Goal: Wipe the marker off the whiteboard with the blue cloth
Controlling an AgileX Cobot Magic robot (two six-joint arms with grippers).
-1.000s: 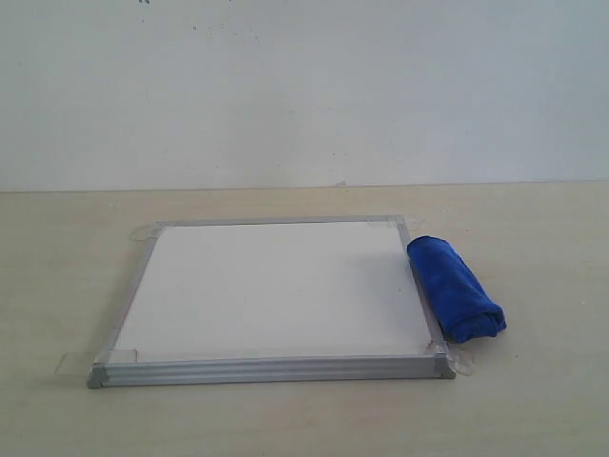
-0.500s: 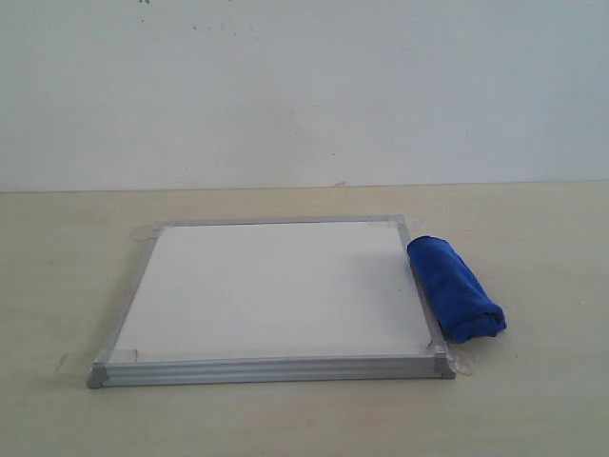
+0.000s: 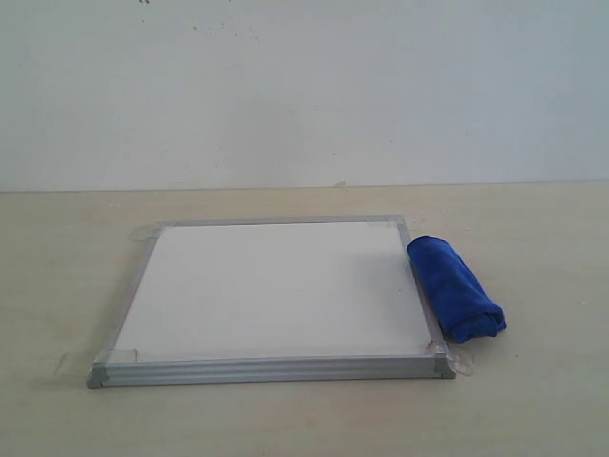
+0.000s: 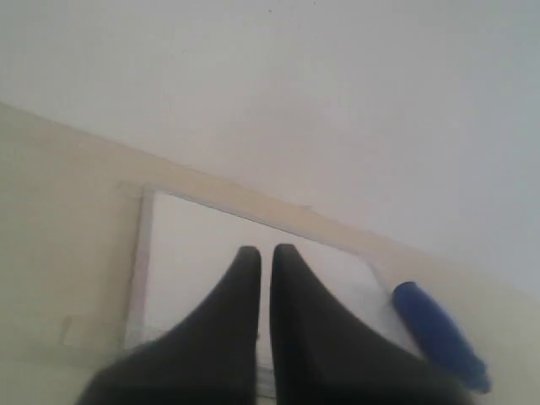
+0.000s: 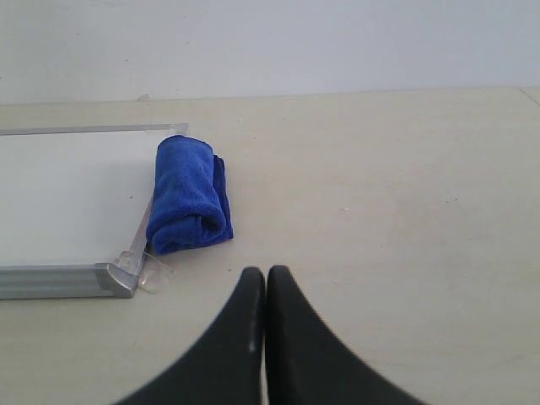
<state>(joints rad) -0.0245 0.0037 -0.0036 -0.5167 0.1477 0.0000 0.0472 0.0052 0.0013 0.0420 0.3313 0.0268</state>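
Observation:
The whiteboard lies flat on the table, silver-framed, and its face looks plain white; the marker is out of view in every frame. The blue cloth is a rolled bundle lying against the board's right edge. Neither gripper shows in the exterior view. In the left wrist view my left gripper is shut with nothing in it, above the whiteboard, with the blue cloth off to one side. My right gripper is shut and empty over bare table, apart from the blue cloth and the whiteboard.
The pale wooden table runs back to a white wall. Clear tape tabs hold the board's corners down. Bare tabletop lies to the right of the cloth.

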